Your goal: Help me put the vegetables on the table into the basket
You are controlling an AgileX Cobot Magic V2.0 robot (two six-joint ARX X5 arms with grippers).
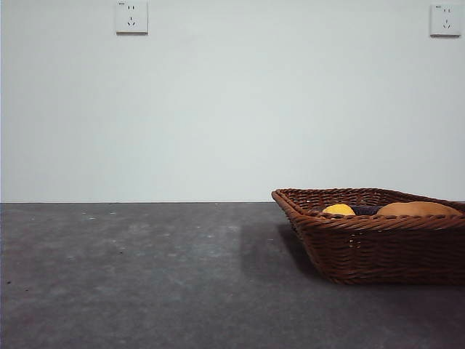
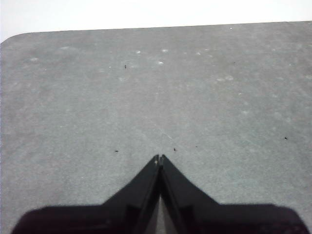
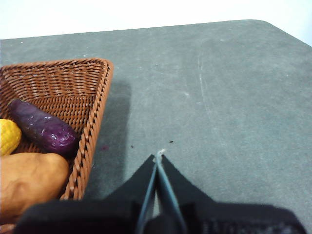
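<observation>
The brown wicker basket (image 1: pixel 378 243) stands on the dark grey table (image 1: pixel 145 276) at the right. Inside it lie the yellow corn cob (image 1: pixel 338 209), the tan potato (image 1: pixel 418 209) and the purple eggplant (image 3: pixel 44 129). The right wrist view shows the basket (image 3: pixel 95 112) with the corn (image 3: pixel 9 136) and the potato (image 3: pixel 29 178) in it. My right gripper (image 3: pixel 158 157) is shut and empty, above bare table beside the basket. My left gripper (image 2: pixel 159 158) is shut and empty above bare table (image 2: pixel 156 87). Neither arm shows in the front view.
Two wall sockets (image 1: pixel 131 17) (image 1: pixel 445 19) sit high on the white wall behind the table. The table's rounded far corners show in the left wrist view (image 2: pixel 14 41) and the right wrist view (image 3: pixel 273 27).
</observation>
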